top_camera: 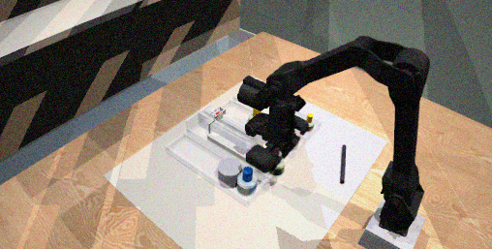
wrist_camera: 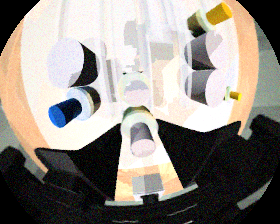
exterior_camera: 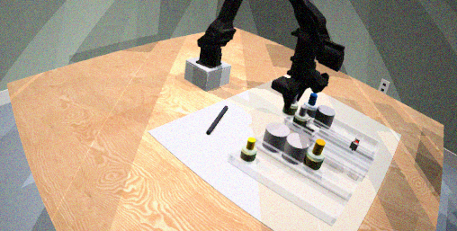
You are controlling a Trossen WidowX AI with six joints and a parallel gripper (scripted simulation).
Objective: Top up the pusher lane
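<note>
Claw [wrist_camera: 141, 137] is clenched on the jar [wrist_camera: 141, 135], lined up with the lane [wrist_camera: 139, 63] at 12 o'clock. Next: ease it forward against the old jar [wrist_camera: 135, 88], slowly.

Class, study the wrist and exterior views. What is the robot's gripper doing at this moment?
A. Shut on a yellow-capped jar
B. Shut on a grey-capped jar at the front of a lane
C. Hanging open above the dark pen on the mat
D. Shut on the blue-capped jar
B: the gripper has its jaws closed on the grey-capped jar, just in front of a matching jar in the lane.
</note>
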